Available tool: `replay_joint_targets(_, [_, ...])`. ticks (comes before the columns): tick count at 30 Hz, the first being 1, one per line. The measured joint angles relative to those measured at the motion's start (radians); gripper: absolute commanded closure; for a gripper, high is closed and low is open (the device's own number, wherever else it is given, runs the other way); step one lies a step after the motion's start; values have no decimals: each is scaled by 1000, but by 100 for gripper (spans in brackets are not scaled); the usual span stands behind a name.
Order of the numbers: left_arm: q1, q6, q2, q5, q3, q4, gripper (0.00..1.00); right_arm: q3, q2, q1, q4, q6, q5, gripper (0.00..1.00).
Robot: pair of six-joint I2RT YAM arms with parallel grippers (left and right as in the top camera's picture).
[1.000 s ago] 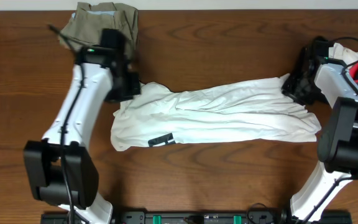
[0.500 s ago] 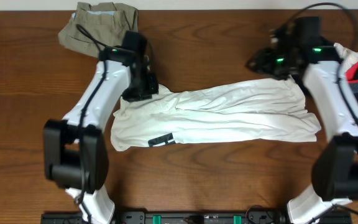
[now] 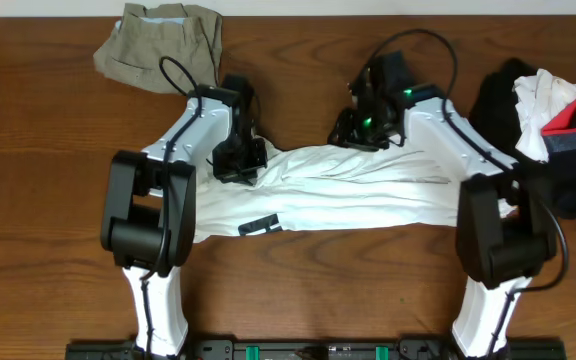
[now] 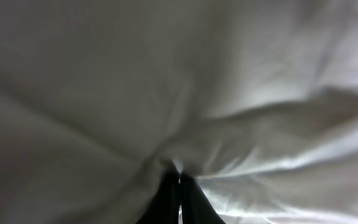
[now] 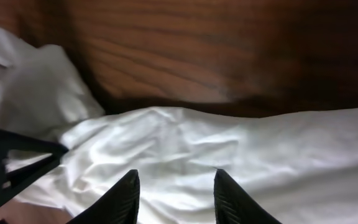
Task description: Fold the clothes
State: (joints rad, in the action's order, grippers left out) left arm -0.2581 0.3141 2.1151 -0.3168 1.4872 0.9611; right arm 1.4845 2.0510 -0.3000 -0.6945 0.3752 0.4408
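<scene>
At the far left of the table (image 3: 28,150), a khaki piece (image 3: 163,40) lies bunched up, and nothing is touching it. Next comes my left gripper (image 3: 240,160), shut and pressing down on the white top (image 3: 368,195) at its back edge. Its own camera is so close that I see only blurry white cloth, so I can't tell how much it has, if any. The white top lies long and crumpled across the middle of the table, with a black mark (image 3: 259,226) near the front. I think it is soft, light and floppy, so it will sag and slip. It is best held by an edge or a corner, not the middle. My right gripper (image 5: 176,199) hangs partly open over the same back edge, with nothing in it. At the far right, a pile of black, white and red pieces (image 3: 558,110) is cut off by the side of the picture. My arms hide parts of the top.
</scene>
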Motion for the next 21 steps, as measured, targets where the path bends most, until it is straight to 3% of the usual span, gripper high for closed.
replay_joint_targets(11, [22,0,7,14,-11,12,94,-2,69,4,-122,54,-173,63])
replay_joint_targets(21, [188,-7,7,-18,-21,34,94,5,68,45,-240,62,-243,63])
